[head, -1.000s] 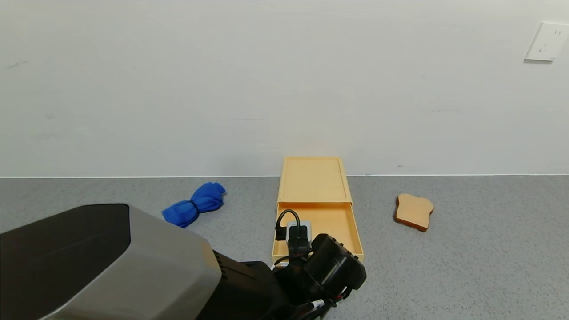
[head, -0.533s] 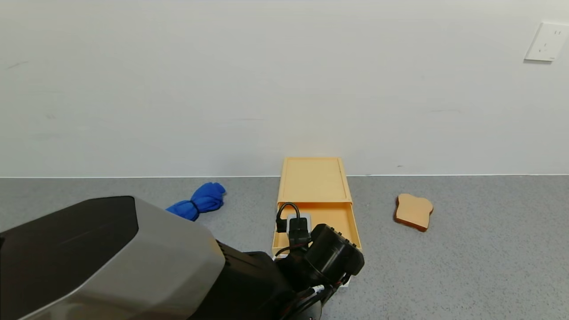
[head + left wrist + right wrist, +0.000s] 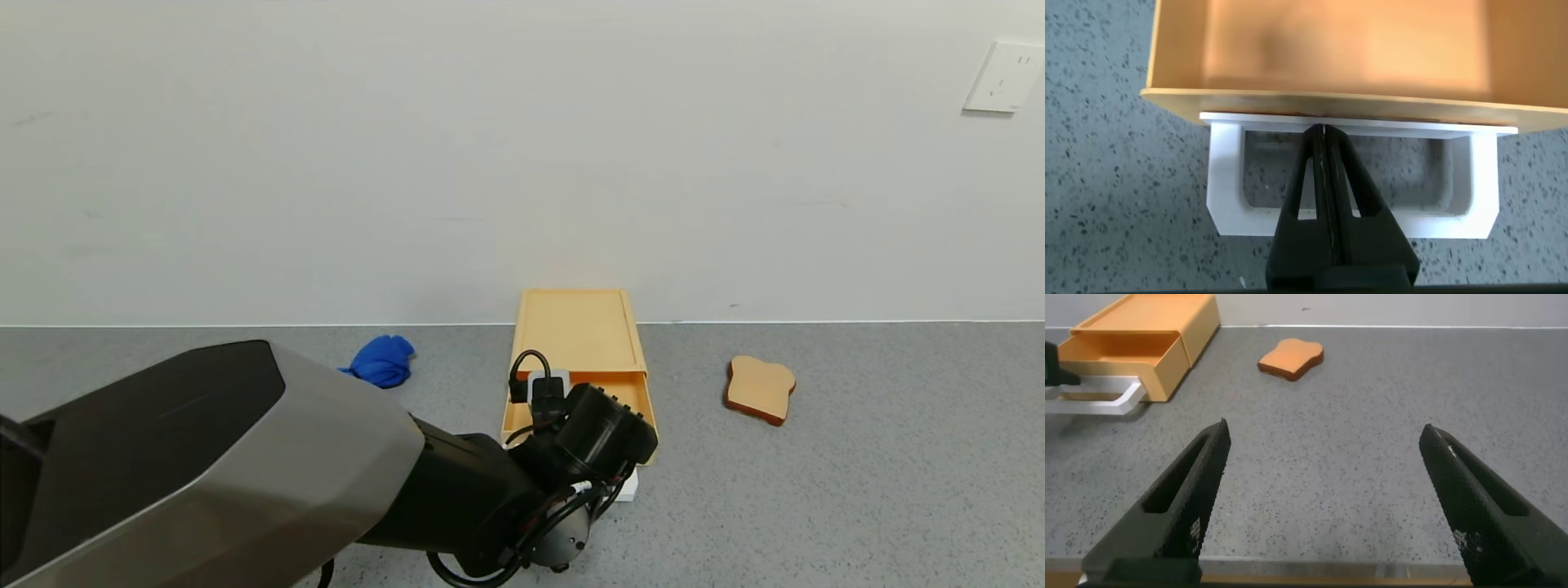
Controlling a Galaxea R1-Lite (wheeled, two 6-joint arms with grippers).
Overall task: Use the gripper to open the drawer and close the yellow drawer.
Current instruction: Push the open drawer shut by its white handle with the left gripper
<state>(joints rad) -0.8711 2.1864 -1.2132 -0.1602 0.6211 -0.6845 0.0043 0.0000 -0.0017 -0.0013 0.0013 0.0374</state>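
Head view, lower centre: left arm (image 3: pixel 245 474) hides the drawer (image 3: pixel 645 408) front and most of its handle (image 3: pixel 627 488); blue cloth (image 3: pixel 380 361) partly covered.

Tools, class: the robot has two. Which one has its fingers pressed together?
The left tool: its black fingers are shut, tips inside the drawer's white handle. The right tool hangs spread wide above the countertop.

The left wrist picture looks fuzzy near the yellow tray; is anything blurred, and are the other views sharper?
In the left wrist view the drawer interior is soft and smeared, while the white handle and left gripper stay crisp. In the head view the toast slice and wall socket are sharp. In the right wrist view the right gripper looks slightly soft.
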